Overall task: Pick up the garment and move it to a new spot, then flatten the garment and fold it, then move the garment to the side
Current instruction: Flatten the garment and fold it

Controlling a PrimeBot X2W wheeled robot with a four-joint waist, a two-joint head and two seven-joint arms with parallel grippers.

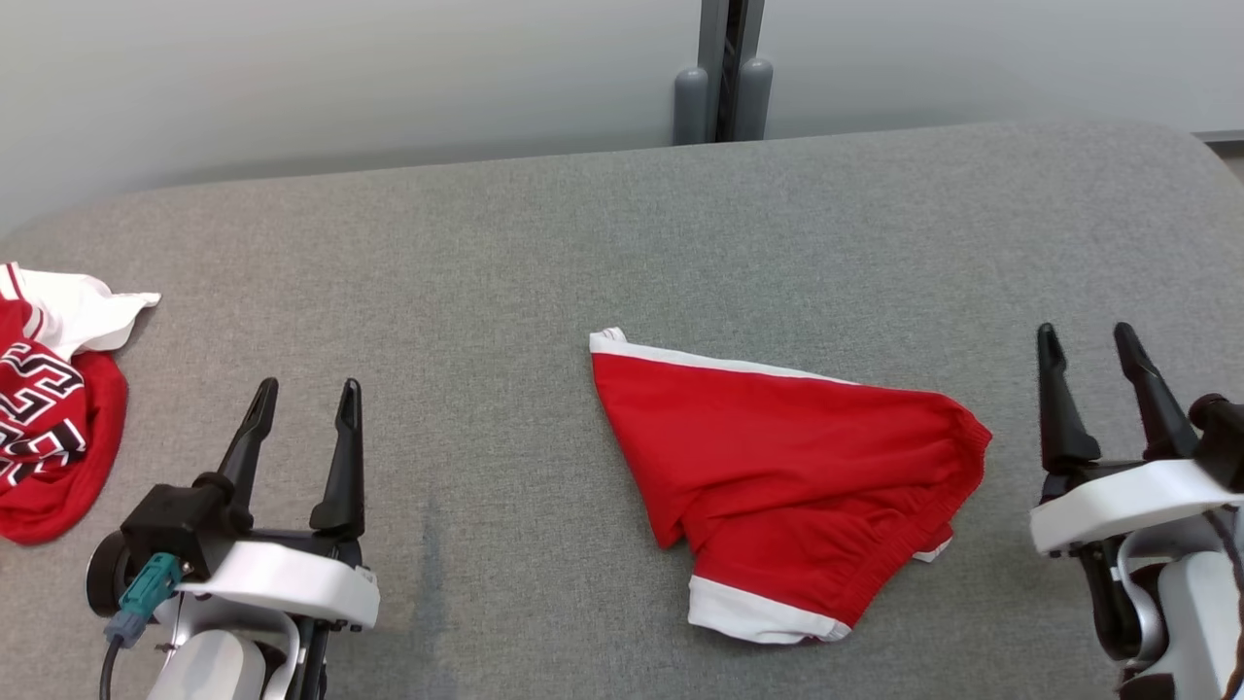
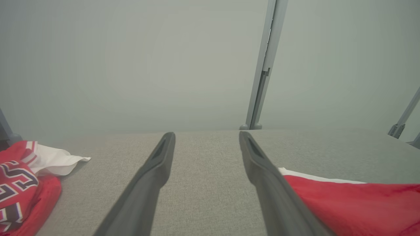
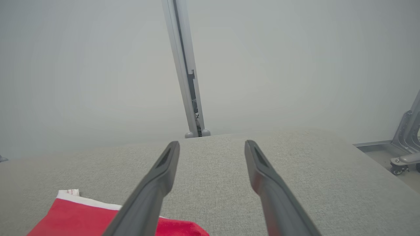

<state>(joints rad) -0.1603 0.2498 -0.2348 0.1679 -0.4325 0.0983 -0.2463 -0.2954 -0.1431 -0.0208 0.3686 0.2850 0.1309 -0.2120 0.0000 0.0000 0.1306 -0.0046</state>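
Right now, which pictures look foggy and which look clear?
Head view: clear, evenly lit, red garment crisp. Left wrist view: milky haze, wall washed out, left end effector soft up close. Right wrist view: same haze, right end effector soft too.

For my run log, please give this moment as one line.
left gripper: open | right gripper: open | red shorts: lying on table, not held
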